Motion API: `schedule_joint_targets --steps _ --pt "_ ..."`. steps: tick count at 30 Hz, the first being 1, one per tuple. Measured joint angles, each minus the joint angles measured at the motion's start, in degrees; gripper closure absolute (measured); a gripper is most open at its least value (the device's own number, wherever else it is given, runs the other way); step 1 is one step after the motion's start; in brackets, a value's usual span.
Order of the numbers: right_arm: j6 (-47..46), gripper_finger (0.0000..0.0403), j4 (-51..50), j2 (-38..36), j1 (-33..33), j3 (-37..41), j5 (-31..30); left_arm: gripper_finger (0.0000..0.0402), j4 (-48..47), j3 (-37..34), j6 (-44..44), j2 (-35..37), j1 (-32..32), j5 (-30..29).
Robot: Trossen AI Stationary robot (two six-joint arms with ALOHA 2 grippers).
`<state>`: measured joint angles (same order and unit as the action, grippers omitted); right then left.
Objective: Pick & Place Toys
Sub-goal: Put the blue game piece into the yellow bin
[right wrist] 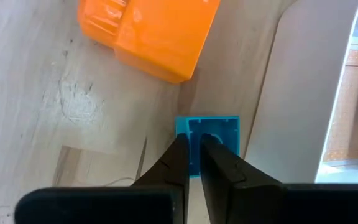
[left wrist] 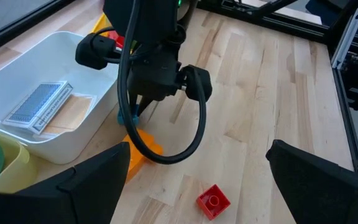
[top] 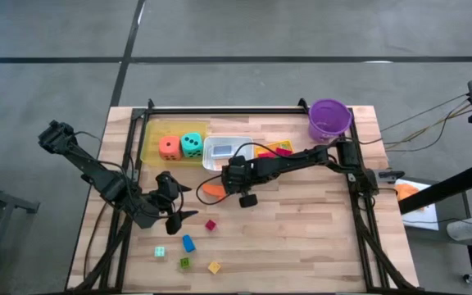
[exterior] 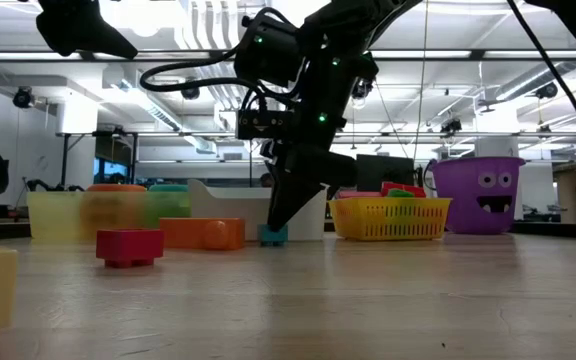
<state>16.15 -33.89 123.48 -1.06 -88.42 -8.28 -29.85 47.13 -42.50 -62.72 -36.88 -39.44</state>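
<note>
A: From above, what's in the containers?
B: Yellow tray (top: 156, 147) holds an orange die (top: 169, 147) and a teal die (top: 192, 145); white tray (top: 217, 154) holds a flat card.

A: Left wrist view?
B: Left end effector (left wrist: 197, 180) gapes wide above a red studded block (left wrist: 214, 201).

A: Right wrist?
B: Right end effector (right wrist: 193, 163) pinches the hollow teal block's (right wrist: 211, 132) wall, on the wooden surface (right wrist: 55, 93) beside the white tray.

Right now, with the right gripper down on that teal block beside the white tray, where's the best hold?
Its open side wall. The teal block lies hollow side up against the white tray, so the right gripper pinches that thin wall from straight above, one finger inside the cavity.
</note>
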Motion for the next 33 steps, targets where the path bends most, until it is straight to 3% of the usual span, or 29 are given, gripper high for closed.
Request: schedule_joint_targets --steps 5,21,33 --pt "-1.1 0.0369 -1.4 -0.5 -0.3 -0.4 -1.1 0.0022 0.0 0.0 0.0 0.0 0.0 0.2" --pt "-9.1 0.0222 -9.8 -1.7 -3.9 -1.2 -0.2 0.0022 0.0 0.0 -0.2 0.0 0.0 0.4" --pt "-10.8 0.0211 -9.5 -2.0 -8.8 -4.5 -1.8 0.0022 0.0 0.0 -1.1 0.0 0.0 0.5"
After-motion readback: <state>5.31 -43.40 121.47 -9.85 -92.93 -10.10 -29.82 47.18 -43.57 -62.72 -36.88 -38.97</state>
